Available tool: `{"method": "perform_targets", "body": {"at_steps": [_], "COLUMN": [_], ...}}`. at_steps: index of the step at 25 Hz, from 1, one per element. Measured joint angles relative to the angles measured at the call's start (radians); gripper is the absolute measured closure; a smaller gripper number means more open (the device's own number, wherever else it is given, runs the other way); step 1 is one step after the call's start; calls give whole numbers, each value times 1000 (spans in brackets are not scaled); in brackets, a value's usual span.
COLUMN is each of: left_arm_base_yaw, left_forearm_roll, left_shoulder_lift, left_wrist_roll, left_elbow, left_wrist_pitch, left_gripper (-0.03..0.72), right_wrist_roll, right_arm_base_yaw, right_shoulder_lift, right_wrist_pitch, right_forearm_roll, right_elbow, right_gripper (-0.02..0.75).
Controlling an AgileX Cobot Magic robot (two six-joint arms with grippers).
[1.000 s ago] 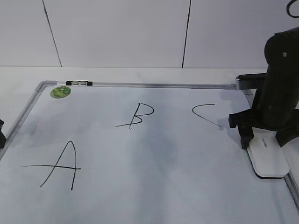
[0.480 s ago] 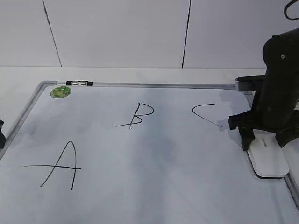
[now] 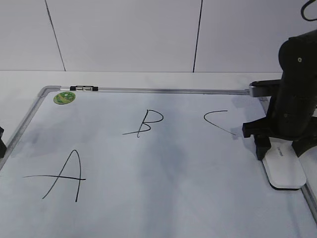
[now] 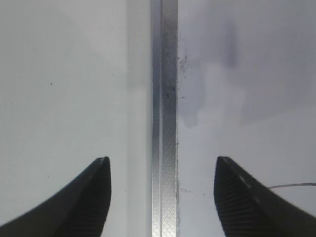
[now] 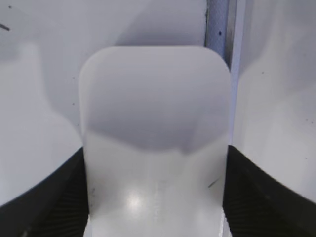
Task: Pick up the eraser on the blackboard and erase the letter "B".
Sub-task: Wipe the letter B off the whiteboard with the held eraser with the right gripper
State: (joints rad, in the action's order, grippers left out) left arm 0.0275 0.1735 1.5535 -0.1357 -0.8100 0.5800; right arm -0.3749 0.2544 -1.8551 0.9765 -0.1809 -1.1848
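The white eraser (image 3: 283, 168) lies flat on the blackboard (image 3: 163, 168) by its right frame. My right gripper (image 3: 281, 151) stands over the eraser's far end. In the right wrist view the eraser (image 5: 155, 138) fills the gap of the right gripper (image 5: 155, 197), with both black fingers pressed against its long sides. The letter "B" (image 3: 147, 122) is at the board's upper middle, well left of the eraser. My left gripper (image 4: 163, 187) is open and empty above the board's left frame (image 4: 165, 98); only a black sliver of it (image 3: 1, 141) shows in the exterior view.
A larger "A" (image 3: 62, 174) is at the lower left and a "C" (image 3: 218, 120) sits between the "B" and my right gripper. A green sticker (image 3: 64, 97) and a small black-and-silver clip (image 3: 84, 89) are at the top left corner. A white wall rises behind.
The right gripper's fingers have closed in slightly on the eraser's sides. The eraser and the left arm have not moved.
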Motion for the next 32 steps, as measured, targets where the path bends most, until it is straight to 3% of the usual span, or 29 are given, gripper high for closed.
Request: {"method": "perform_targets", "body": {"at_steps": [10,17,32], "left_arm_base_yaw": [0,0,0], "left_forearm_roll": [2,2,24], "left_shoulder_lift": [0,0,81], "left_wrist_roll": [0,0,0], "left_elbow": [0,0,-5], "left_wrist_pitch": [1,2,12], "left_gripper": [202,202,202], "right_wrist_roll": [0,25,60], "right_arm_base_yaw": [0,4,151], "right_shoulder_lift": [0,-12,-12], "right_wrist_pitch": [5,109,193], "right_forearm_roll": [-1,5,43], "right_elbow": [-2,-78,-397], "right_gripper": [183,183,184]}}
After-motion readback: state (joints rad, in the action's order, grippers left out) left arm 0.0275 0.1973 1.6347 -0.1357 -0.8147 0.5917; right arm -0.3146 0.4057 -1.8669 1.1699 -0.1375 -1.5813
